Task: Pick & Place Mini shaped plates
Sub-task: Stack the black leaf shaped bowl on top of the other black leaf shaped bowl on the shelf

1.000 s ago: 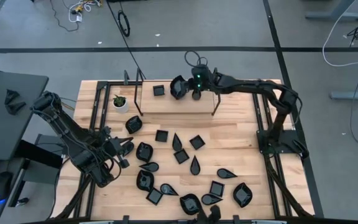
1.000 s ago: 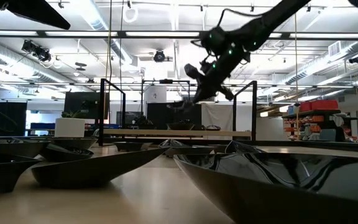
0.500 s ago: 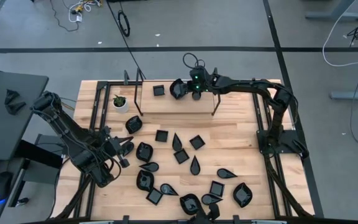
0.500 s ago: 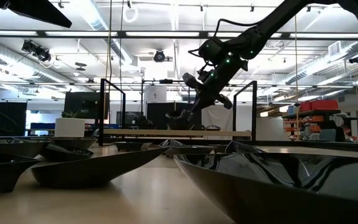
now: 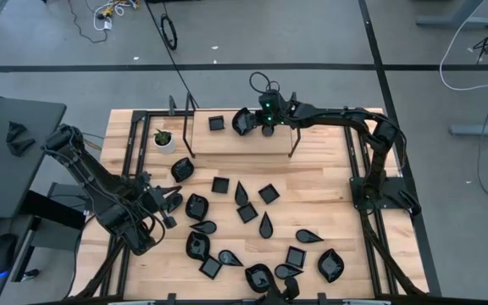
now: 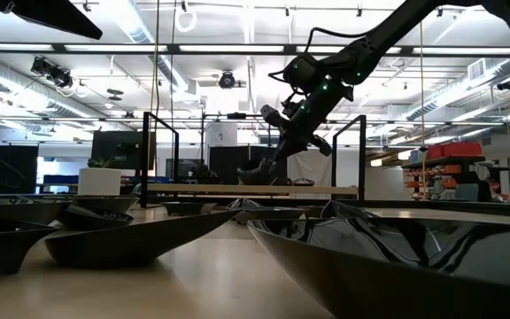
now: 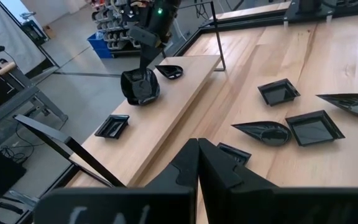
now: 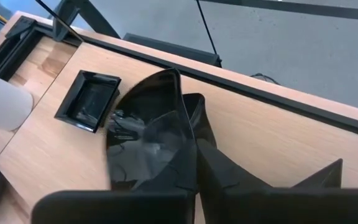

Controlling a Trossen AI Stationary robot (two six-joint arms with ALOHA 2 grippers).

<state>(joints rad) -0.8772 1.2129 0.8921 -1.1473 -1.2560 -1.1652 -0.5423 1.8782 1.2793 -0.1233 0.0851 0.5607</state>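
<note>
My right gripper [image 5: 257, 124] is over the raised wooden shelf [image 5: 235, 141] at the table's far side. It is shut on a rounded glossy black mini plate [image 5: 242, 121], which also shows in the right wrist view [image 8: 143, 146]. A square plate [image 5: 217, 123] lies flat on the shelf beside it, and another plate [image 7: 169, 71] lies farther along. Several more black plates [image 5: 246, 212] are spread flat over the tabletop. My left gripper [image 5: 171, 206] waits shut well above the table's left side, touching nothing. My right gripper pinches the rounded plate by its rim [image 8: 188, 140], one finger [image 8: 205, 127] showing against the plate's back. The fingers come slanting down from above. The plate stands tilted on edge below them [image 7: 140, 86], low over the shelf; whether its lower edge touches the wood I cannot tell.
A small white pot with a green plant [image 5: 165, 140] stands left of the shelf. Black metal frame posts [image 5: 186, 127] rise at the shelf's ends and rails run along the table edges. Bare wood shows on the shelf's right half [image 5: 282, 142].
My right gripper has come down toward the shelf, lowering the tilted plate with it. It moved in the first half second and has kept still since.
</note>
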